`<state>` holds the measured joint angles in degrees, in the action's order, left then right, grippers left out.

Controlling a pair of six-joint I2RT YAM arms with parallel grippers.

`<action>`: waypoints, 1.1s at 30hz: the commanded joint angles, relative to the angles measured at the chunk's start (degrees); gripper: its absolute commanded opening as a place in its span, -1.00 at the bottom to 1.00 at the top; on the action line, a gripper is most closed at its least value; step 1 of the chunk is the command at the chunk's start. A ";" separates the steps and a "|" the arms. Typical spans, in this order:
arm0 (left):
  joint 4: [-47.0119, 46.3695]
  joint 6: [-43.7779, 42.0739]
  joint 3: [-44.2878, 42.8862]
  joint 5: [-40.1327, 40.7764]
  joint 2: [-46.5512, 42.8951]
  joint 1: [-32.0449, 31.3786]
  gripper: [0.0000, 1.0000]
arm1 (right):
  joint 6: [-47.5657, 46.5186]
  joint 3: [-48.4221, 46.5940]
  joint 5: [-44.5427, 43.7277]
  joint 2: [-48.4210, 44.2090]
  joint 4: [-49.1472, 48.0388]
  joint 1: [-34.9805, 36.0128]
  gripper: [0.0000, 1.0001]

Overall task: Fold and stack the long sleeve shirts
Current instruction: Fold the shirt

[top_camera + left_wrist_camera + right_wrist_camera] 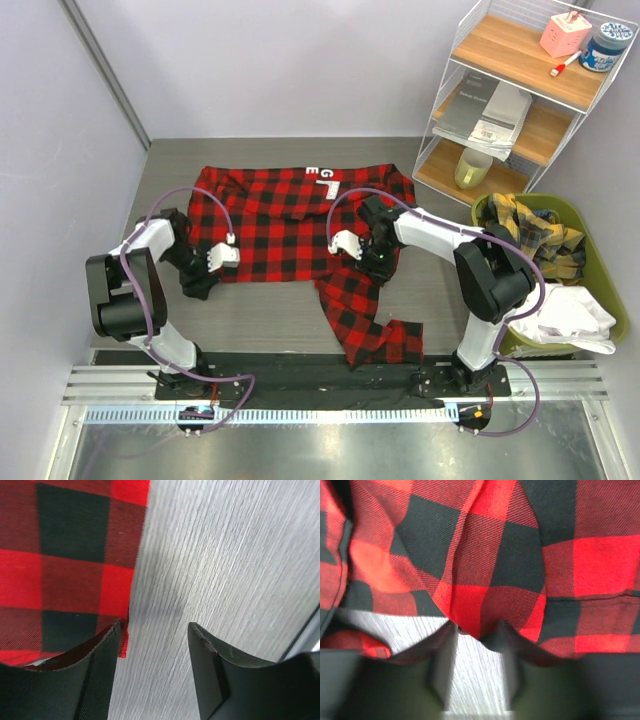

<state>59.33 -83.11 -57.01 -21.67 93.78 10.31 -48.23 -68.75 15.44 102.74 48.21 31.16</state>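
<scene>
two grippers at the near hem of the flannel shirt (pixel 275 225), spread mid-table w/ one sleeve trailing near-right. left gripper (pixel 222 256) is spread, cloth edge beside one finger, nothing pinched. right gripper (pixel 345 245) looks spread too, tips at the hem, but its view is blurry. prob first fold: you need both to close on the hem, then lift evenly. table (pixel 250 315) is grey woodgrain; wire shelf (pixel 500 45) far right, green bin (pixel 612 300) of clothes at right.

Pale lilac walls (pixel 290 60) enclose a grey wood-grain table (pixel 260 320); a white wire rack (pixel 500 45) with wooden shelves stands at the far right; a green basket (pixel 598 250) sits just beside it; the light is soft and even.
</scene>
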 commanded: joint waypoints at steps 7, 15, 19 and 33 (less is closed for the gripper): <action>-6.24 -4.51 3.23 1.28 -1.67 0.51 -0.11 | 2.79 2.22 -4.63 -3.77 -4.96 0.39 -0.94; -5.02 -4.95 3.05 -0.38 -3.60 0.50 -0.81 | 4.19 1.95 -3.32 -7.28 -3.38 0.22 -0.98; -2.64 -6.18 3.57 -0.74 -5.97 0.68 -0.99 | 4.81 2.04 -2.17 -9.66 -1.02 0.31 -0.97; -6.48 -7.59 8.40 -3.81 -13.26 3.49 -0.22 | 4.46 3.89 -1.56 -12.30 0.75 0.31 -0.97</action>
<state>57.41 -89.43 -51.83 -22.35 83.48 13.21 -44.03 -64.97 12.95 91.31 48.03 31.42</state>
